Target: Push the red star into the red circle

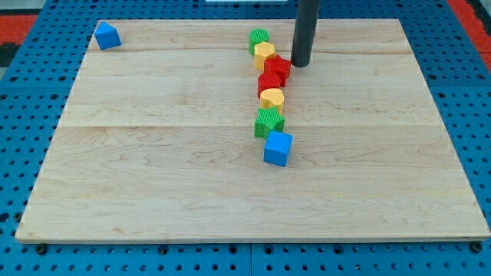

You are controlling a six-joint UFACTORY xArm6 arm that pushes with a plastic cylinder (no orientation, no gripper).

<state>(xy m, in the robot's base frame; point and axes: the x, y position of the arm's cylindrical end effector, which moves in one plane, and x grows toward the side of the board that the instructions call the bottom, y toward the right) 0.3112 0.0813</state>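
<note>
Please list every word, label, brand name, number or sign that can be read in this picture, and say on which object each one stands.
There is no readable text in this view.
The wooden board is plain wood grain.
The blocks, such as the blue cube and the blue triangle block, bear no marks.
The dark rod ending in my tip has no label.
The blue pegboard shows only holes.

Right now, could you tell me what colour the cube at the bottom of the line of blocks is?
Blue; the cube shows clearly in the camera view, just below the green star.
</note>
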